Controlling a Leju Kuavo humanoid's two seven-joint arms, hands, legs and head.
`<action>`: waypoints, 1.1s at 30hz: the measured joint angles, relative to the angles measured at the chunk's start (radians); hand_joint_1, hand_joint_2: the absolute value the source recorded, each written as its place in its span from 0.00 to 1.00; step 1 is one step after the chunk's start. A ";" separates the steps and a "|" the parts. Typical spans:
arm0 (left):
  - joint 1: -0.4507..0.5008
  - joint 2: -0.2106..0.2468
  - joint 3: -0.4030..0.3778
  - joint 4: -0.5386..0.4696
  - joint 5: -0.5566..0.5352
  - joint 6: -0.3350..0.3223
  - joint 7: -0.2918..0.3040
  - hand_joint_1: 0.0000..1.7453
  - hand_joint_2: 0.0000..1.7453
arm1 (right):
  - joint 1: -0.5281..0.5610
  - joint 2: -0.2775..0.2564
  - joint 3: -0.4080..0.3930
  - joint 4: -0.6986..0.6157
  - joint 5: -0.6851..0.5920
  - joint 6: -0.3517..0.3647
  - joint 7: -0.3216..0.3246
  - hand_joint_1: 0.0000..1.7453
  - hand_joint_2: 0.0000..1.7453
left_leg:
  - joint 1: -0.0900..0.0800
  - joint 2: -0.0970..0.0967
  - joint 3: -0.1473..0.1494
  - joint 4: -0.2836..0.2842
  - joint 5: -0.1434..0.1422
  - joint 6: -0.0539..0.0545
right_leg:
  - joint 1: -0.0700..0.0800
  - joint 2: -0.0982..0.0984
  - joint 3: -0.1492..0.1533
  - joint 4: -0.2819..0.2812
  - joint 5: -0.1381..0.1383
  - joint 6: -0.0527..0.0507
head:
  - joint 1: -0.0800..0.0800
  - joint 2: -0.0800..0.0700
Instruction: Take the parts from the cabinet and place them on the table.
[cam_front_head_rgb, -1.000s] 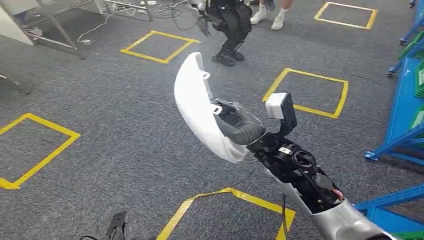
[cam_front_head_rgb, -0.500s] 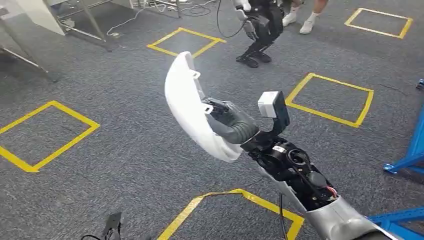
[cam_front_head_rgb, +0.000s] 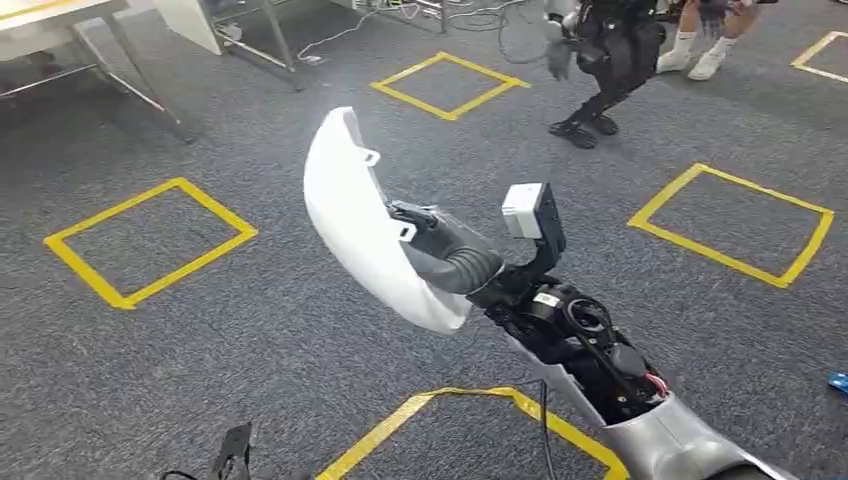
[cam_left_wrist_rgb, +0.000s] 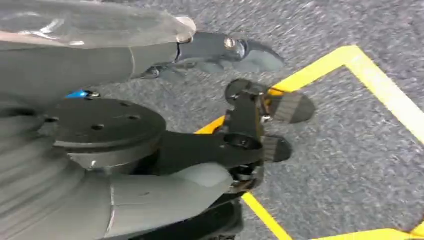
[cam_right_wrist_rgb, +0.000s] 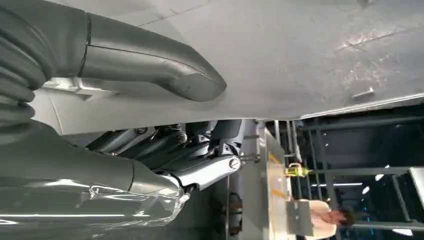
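A large curved white shell part (cam_front_head_rgb: 352, 222) is gripped by my right hand (cam_front_head_rgb: 448, 255), raised in front of me above the grey carpet. In the right wrist view the thick grey thumb (cam_right_wrist_rgb: 150, 67) presses on the part's pale inner face (cam_right_wrist_rgb: 310, 45), with the dark fingers (cam_right_wrist_rgb: 165, 142) curled under its edge. In the left wrist view my left hand (cam_left_wrist_rgb: 210, 115) hangs over the carpet with its fingers apart and nothing in them. A pale table (cam_front_head_rgb: 60, 18) with metal legs stands at the far left.
Yellow tape squares (cam_front_head_rgb: 150, 240) mark the grey carpet. Another dark robot (cam_front_head_rgb: 605, 55) stands ahead to the right, and a person's legs in white shoes (cam_front_head_rgb: 700, 55) are beyond it. Cables (cam_front_head_rgb: 400, 15) lie at the far edge.
The whole picture has shifted right: my view has turned left, the blue racks have left the frame and the table shows more fully. My right hand still holds the white part the same way.
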 joint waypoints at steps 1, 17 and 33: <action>0.001 -0.001 0.000 0.000 0.000 0.000 0.000 0.00 1.00 | -0.003 0.005 0.001 0.001 0.000 0.000 0.001 1.00 1.00 | 0.002 0.035 -0.004 0.015 -0.014 0.001 | 0.000 -0.011 0.005 -0.008 0.005 -0.004 | 0.000 0.000; -0.008 0.001 0.000 0.000 -0.011 0.003 0.003 0.00 1.00 | -0.007 0.016 0.029 0.009 0.000 0.005 0.003 1.00 1.00 | 0.002 0.134 0.012 0.006 -0.017 0.029 | 0.006 -0.079 -0.006 0.056 -0.060 0.036 | -0.022 0.000; -0.008 0.000 0.000 0.000 -0.008 0.003 0.005 0.00 1.00 | -0.011 0.021 0.042 0.022 0.005 0.019 -0.001 1.00 1.00 | 0.002 0.092 -0.038 0.092 -0.068 -0.003 | 0.001 -0.022 -0.003 -0.002 0.002 -0.012 | -0.014 0.000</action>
